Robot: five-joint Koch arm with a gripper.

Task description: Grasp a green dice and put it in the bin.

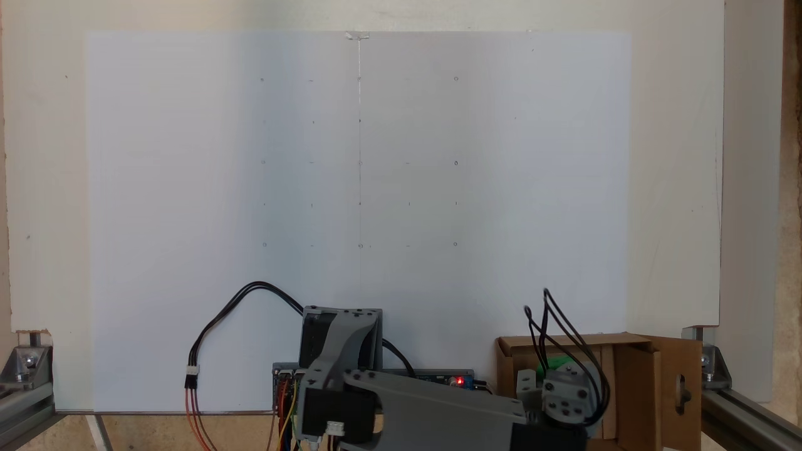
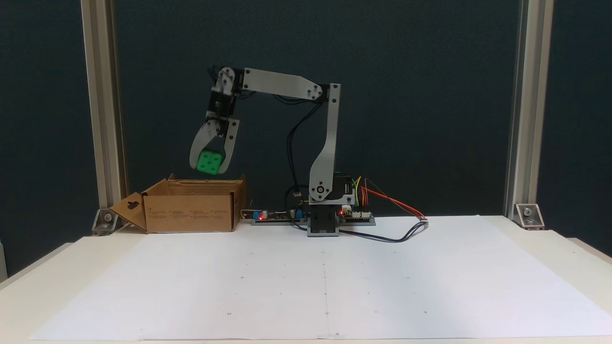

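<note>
In the top-down fixed view I see the arm (image 1: pixel 432 407) reaching from bottom centre toward the lower right of the frame, where its wrist hangs over the bin (image 1: pixel 633 376). The bin's side flap with the keyhole cutout (image 1: pixel 682 391) folds out toward the right edge. A patch of green shows under the wrist, inside the bin's outline; I take it for the dice (image 1: pixel 559 365), though the wrist and its black cables hide most of it. White paper (image 1: pixel 357 188) covers the worktop (image 1: pixel 677 156) across the rest of the frame.

In the front fixed view the arm (image 2: pixel 325 157) stands at centre, its forearm stretched toward the upper left. The jaws (image 2: pixel 211 162) point down and are clamped on the dice (image 2: pixel 209 162), pips facing me. It is held in the air, left of centre, above the open bin (image 2: pixel 191 210) and clear of its rim. The bin sits on the worktop (image 2: pixel 564 243) at middle left, just beside the arm's base, its keyhole flap (image 2: pixel 129 210) splayed left. A red light (image 2: pixel 260 218) glows on the board beside it.
</note>
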